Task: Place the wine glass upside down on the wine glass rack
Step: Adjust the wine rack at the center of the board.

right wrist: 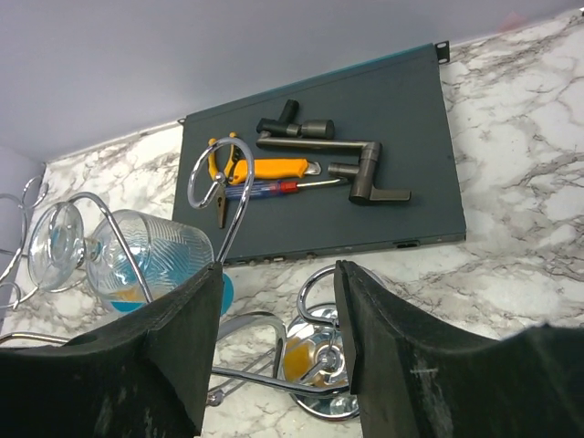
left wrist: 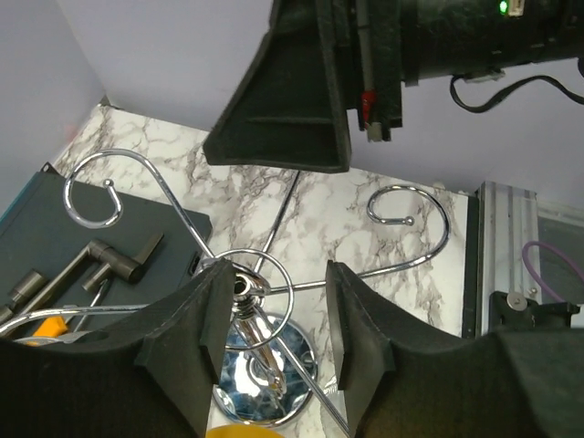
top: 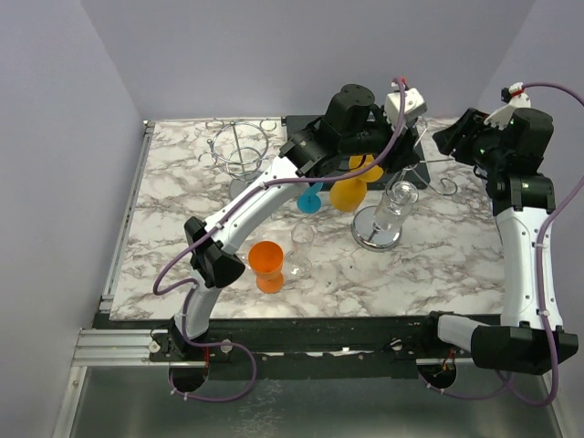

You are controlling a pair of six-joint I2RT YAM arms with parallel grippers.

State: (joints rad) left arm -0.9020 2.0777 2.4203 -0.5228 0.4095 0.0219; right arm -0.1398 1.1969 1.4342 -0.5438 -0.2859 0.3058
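The chrome wine glass rack (top: 377, 233) stands mid-table with a clear glass (top: 399, 196), a yellow one (top: 349, 193) and a blue one (top: 310, 201) hanging upside down from its arms. Another clear wine glass (top: 301, 242) and an orange glass (top: 266, 258) sit on the table in front. My left gripper (left wrist: 274, 310) is open over the rack's top ring (left wrist: 258, 283), with the post's tip against the left finger. My right gripper (right wrist: 274, 319) is open at the rack's right side, and the hanging clear glass (right wrist: 146, 260) lies to its left.
A dark tray (right wrist: 365, 137) with pliers, a screwdriver and grey handles lies at the back behind the rack. A second, bare wire rack (top: 239, 146) stands at the back left. Curled arm ends (left wrist: 411, 205) stick out to the right of the rack.
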